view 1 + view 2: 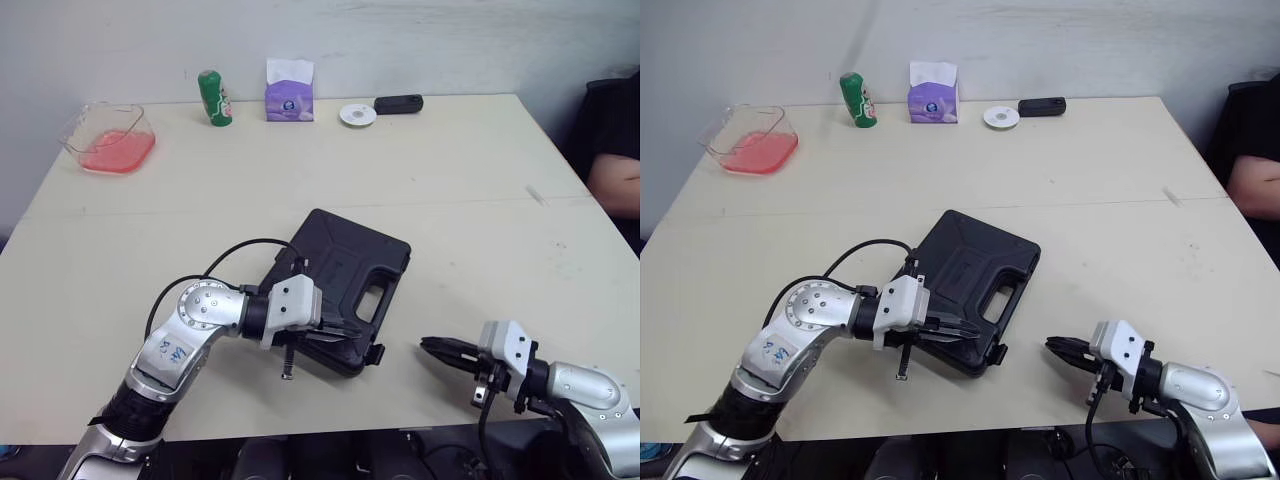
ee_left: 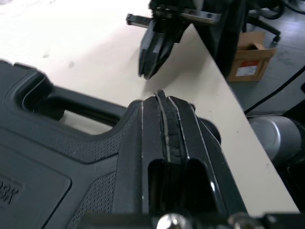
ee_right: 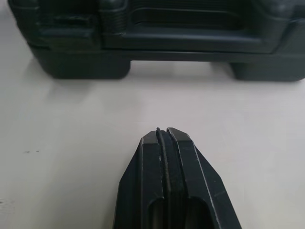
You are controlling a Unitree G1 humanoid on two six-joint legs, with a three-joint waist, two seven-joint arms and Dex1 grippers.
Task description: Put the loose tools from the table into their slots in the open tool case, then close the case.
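Observation:
The black tool case (image 1: 345, 262) lies with its lid down in the middle of the table, handle toward the front right. My left gripper (image 1: 345, 334) is shut, its tips resting on the case's front corner beside the handle; the left wrist view shows the same tips (image 2: 162, 95) pressed together over the lid (image 2: 57, 157). My right gripper (image 1: 432, 347) is shut, low over the bare table a short way right of the case and pointing at it. In the right wrist view the case's front edge (image 3: 157, 38) lies ahead of the shut fingertips (image 3: 162, 132).
Along the far edge stand a clear container with pink contents (image 1: 108, 140), a green can (image 1: 214, 98), a purple tissue box (image 1: 289, 92), a white disc (image 1: 357, 115) and a black device (image 1: 398, 104). A person's arm (image 1: 612, 180) is at the right edge.

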